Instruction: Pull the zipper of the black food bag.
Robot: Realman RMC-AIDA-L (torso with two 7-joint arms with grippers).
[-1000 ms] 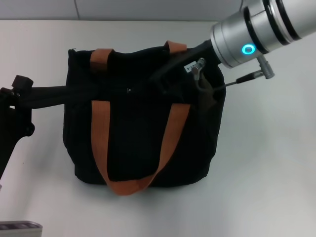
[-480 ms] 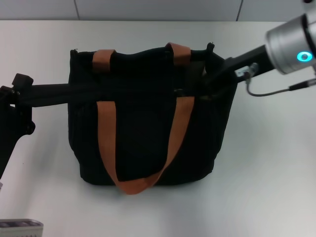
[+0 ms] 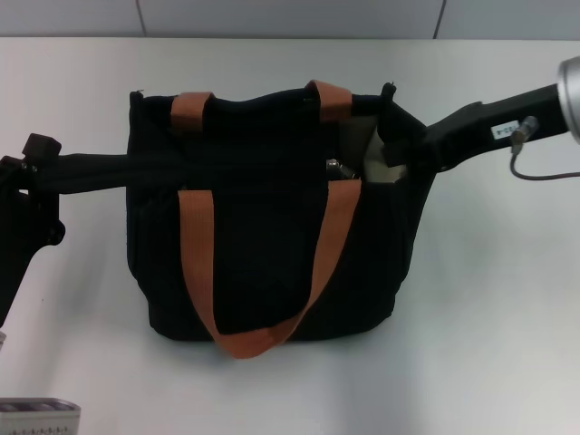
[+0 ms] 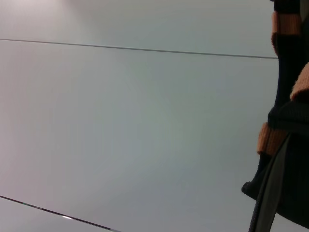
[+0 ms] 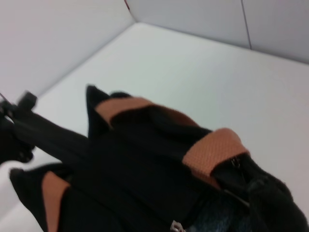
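Note:
The black food bag (image 3: 263,245) stands mid-table in the head view, with two rust-orange handles (image 3: 195,263). Its right end gapes, showing cream lining (image 3: 373,161). The silver zipper (image 3: 335,168) pull lies on the zip line, just left of that opening. My right gripper (image 3: 410,147) is at the bag's top right corner, right of the pull and apart from it. My left gripper (image 3: 38,151) is at the far left, clear of the bag, pinching a long black strap that runs across to the bag. The right wrist view shows the bag (image 5: 145,169) and the pull (image 5: 176,226) from above.
A pale grey ribbed part of my left arm shows at the table's front left corner. A thin cable (image 3: 518,168) hangs from my right arm. The white table (image 3: 489,317) runs back to a wall seam behind the bag.
My right gripper swept right along the bag's top to its right corner. The zipper pull travelled right with it from mid-bag, then stopped. The right end now shows lining.

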